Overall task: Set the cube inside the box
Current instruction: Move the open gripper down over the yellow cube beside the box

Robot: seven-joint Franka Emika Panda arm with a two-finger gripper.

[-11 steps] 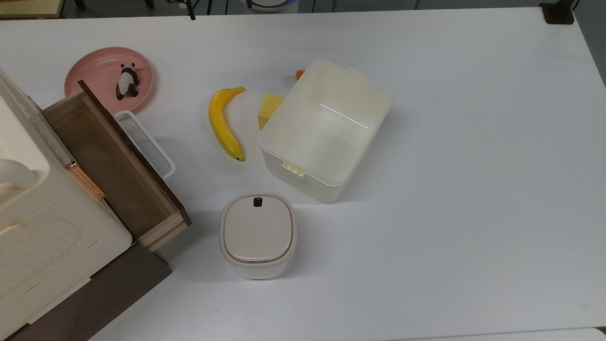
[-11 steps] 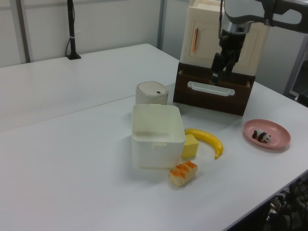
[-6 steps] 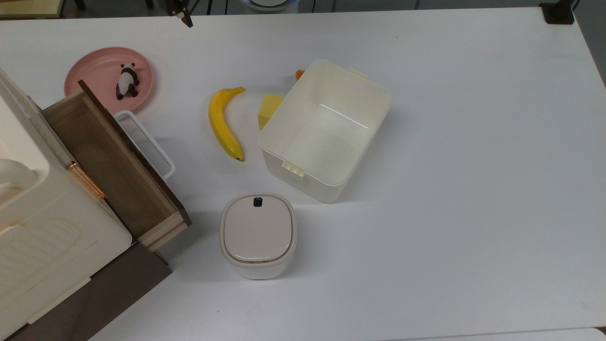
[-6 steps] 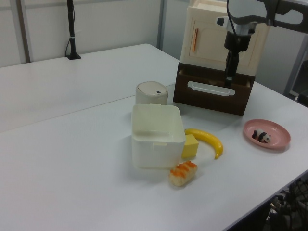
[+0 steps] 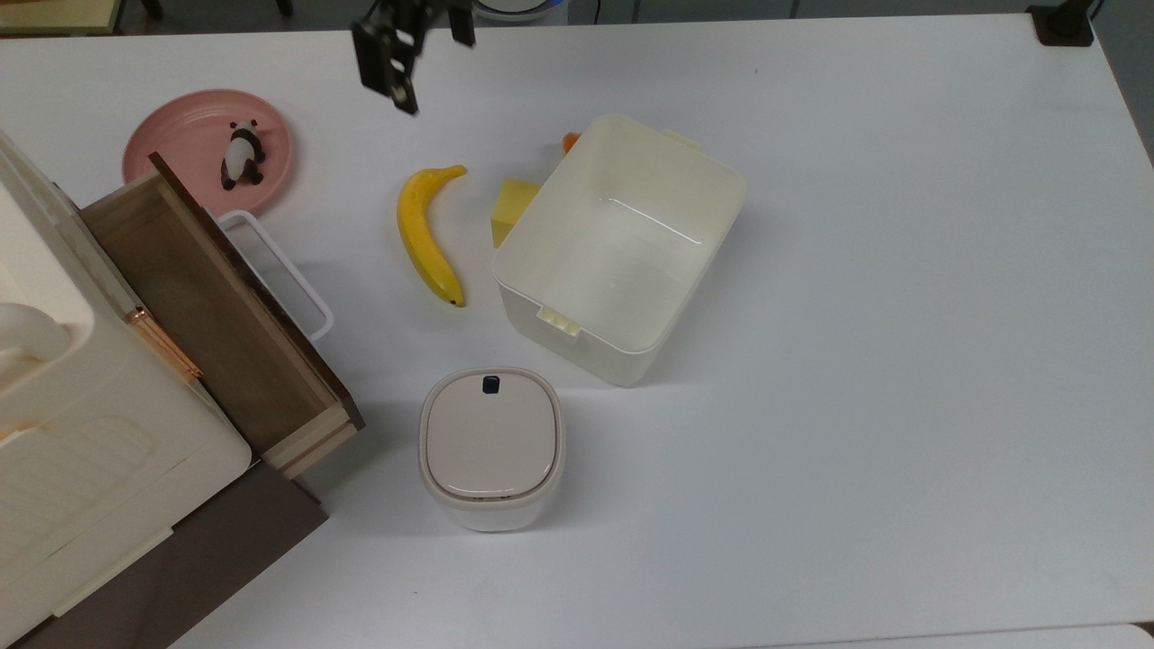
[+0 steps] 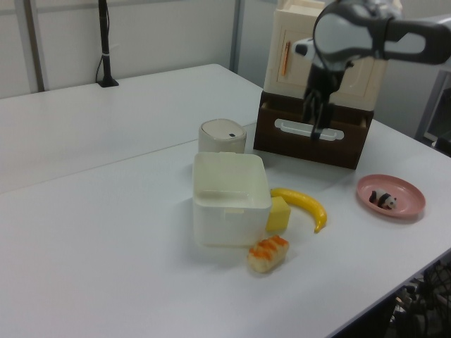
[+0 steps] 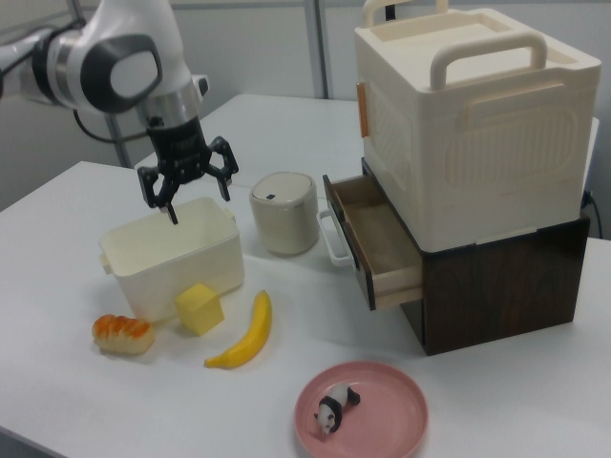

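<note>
Pale-yellow matte cube (image 7: pixel 200 307) sits on the white counter (image 5: pixel 902 361), square faces, soft sponge look, touching or just beside the outer wall of the box (image 7: pixel 205 260). Box is a cream-white plastic tub, rounded corners, tall walls, rim tabs, nothing inside. Banana (image 5: pixel 426 236) lies just beside the cube on the side away from the box.

Tool (image 7: pixel 187 177) hangs in the air with fingers spread apart, holding nothing; right view puts it in front of the box's far rim. Top view has the tool (image 5: pixel 398 63) near the upper edge, between the pink plate (image 5: pixel 180 135) and the box, well apart from the cube (image 5: pixel 514 205).

Top view hides most of the cube behind the box wall; right view shows it whole. Left view and right view show the orange-topped bread-like piece (image 6: pixel 268 253) fully; top view gives just an orange sliver. Right view shows the open wooden drawer (image 7: pixel 374 239) under the cream carry case (image 7: pixel 468 114).
</note>
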